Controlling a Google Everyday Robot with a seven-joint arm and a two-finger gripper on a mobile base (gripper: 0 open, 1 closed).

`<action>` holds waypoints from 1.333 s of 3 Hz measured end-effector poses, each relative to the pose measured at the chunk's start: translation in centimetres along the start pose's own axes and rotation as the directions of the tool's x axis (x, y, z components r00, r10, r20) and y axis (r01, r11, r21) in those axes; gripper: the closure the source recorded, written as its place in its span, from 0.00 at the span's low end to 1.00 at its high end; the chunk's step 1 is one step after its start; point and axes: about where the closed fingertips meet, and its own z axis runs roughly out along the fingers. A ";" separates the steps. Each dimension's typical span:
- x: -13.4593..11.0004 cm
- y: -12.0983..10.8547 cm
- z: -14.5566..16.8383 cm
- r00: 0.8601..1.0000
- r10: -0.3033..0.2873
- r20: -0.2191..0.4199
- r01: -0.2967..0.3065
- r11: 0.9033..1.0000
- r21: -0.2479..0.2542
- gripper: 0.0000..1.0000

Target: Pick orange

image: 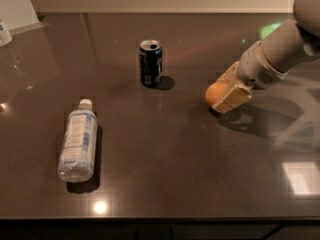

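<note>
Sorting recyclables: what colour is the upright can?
Dark blue can, camera view; cream tool at the round orange fruit.
</note>
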 end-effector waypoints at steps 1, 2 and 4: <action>-0.9 -0.4 -2.7 0.999 0.007 0.033 -0.008 1.000 0.020 1.00; -2.2 -0.3 -5.7 0.997 -0.011 0.076 0.007 0.999 0.050 1.00; -5.3 0.8 -10.7 0.982 -0.097 0.162 0.079 0.991 0.110 1.00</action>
